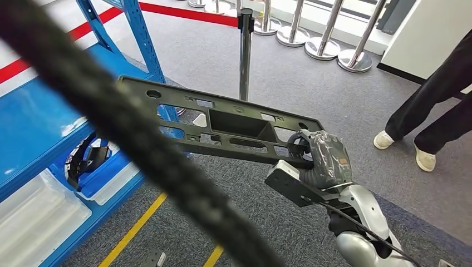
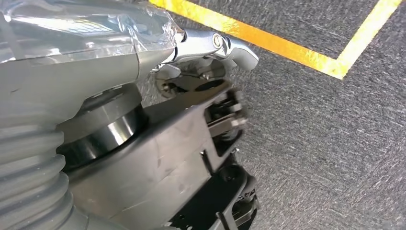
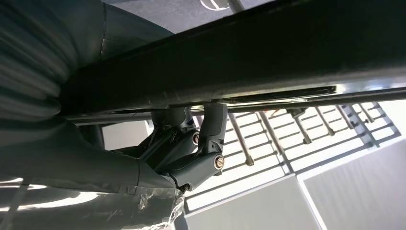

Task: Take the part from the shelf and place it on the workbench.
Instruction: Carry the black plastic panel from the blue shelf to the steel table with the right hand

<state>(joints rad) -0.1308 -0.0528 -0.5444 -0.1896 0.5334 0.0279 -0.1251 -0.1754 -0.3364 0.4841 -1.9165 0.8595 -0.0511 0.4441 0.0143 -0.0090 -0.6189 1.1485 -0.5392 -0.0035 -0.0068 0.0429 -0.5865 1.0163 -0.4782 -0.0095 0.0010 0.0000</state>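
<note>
The part (image 1: 234, 125) is a long flat black plastic panel with several cut-outs. It hangs level in the air beside the blue shelf (image 1: 33, 117). My right hand (image 1: 323, 158), wrapped in clear film, grips the panel's right end from below. In the right wrist view the panel (image 3: 268, 52) runs across the picture and dark fingers (image 3: 210, 139) hook up onto its edge. The panel's left end is partly hidden behind a thick black cable (image 1: 139, 139). My left hand (image 2: 206, 48) hangs over the carpet with a silver finger stretched out and nothing in it.
A chrome stanchion (image 1: 245, 50) with red tape stands just beyond the panel, and more posts stand at the back. A person's legs (image 1: 434, 105) are at the right. Clear bins (image 1: 33, 217) sit on the lower shelf. Yellow lines (image 1: 133, 228) mark the grey carpet.
</note>
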